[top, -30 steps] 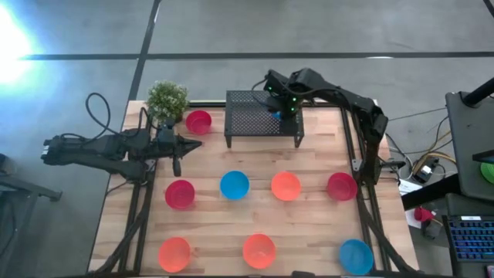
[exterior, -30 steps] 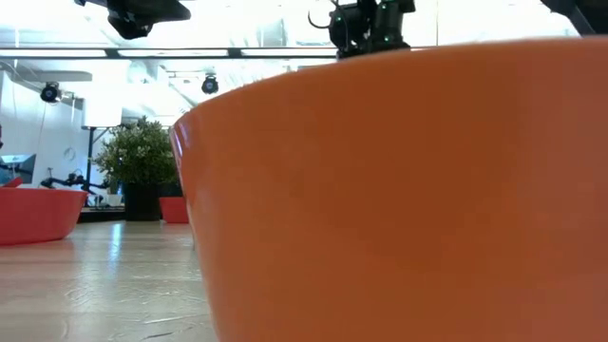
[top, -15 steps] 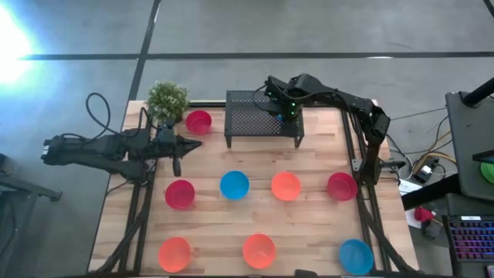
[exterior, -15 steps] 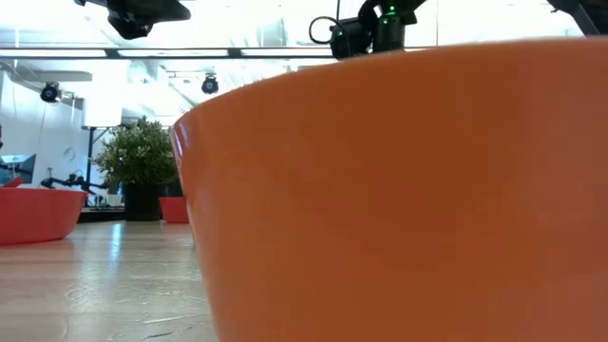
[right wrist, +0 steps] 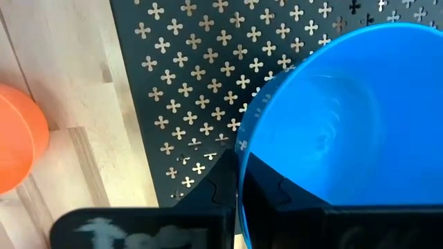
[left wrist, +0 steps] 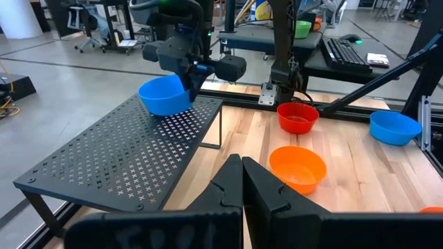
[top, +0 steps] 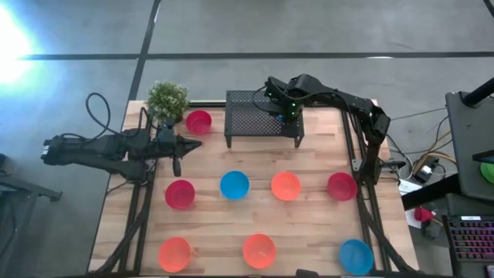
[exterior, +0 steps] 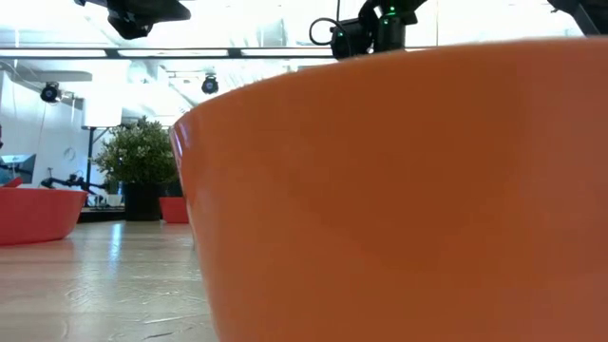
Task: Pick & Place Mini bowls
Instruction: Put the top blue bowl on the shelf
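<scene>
My right gripper point(top: 279, 114) reaches over the black mesh rack point(top: 251, 120) and is shut on a blue mini bowl point(left wrist: 165, 95), which shows from above in the right wrist view as the bowl point(right wrist: 339, 124). The other mini bowls rest on their bases on the wooden table: crimson point(top: 198, 121), crimson point(top: 179, 194), blue point(top: 234, 184), orange point(top: 285, 185), crimson point(top: 341, 185), orange point(top: 174, 253), orange point(top: 258, 250) and blue point(top: 356, 255). My left gripper point(top: 185, 144) waits shut at the table's left side, touching nothing. My right gripper pinches the blue bowl's rim point(right wrist: 240, 149), one finger point(right wrist: 223, 181) outside the wall and the other point(right wrist: 273, 192) inside the hollow. The fingers come from above, pointing down. The bowl hangs tilted just over the rack's top; whether its base touches the mesh, I cannot tell.
A small green potted plant point(top: 167, 99) stands at the far left corner beside the rack. In the low view a near orange bowl point(exterior: 399, 190) fills most of the picture. Bare wood lies between the rack and the middle row of bowls.
My right gripper, holding the blue bowl, shifted slightly over the rack's right part toward the table's near edge, then kept still. The left arm and the bowls on the table stayed in place.
</scene>
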You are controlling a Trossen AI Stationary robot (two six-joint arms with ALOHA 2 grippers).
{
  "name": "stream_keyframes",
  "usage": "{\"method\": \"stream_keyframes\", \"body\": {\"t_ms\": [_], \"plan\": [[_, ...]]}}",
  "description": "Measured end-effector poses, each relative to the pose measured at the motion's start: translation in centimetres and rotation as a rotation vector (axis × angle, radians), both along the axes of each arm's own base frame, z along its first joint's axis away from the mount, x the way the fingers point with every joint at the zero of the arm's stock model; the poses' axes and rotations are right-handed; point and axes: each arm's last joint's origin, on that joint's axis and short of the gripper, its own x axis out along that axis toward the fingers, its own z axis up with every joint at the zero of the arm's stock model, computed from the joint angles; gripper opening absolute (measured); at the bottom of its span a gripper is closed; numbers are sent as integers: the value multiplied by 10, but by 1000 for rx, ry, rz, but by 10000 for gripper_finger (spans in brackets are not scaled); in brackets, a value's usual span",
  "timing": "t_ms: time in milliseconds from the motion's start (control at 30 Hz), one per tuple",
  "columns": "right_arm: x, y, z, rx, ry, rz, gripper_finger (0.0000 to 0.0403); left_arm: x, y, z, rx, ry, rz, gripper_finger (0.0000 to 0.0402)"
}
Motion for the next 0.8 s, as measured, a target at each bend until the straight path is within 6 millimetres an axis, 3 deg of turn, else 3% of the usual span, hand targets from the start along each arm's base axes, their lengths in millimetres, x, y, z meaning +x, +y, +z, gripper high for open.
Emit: {"method": "stream_keyframes", "body": {"t_ms": [800], "plan": [[0, 0, 0, -5, -1, -39, 8, 0, 0, 0, -3, -1, 0, 0]]}}
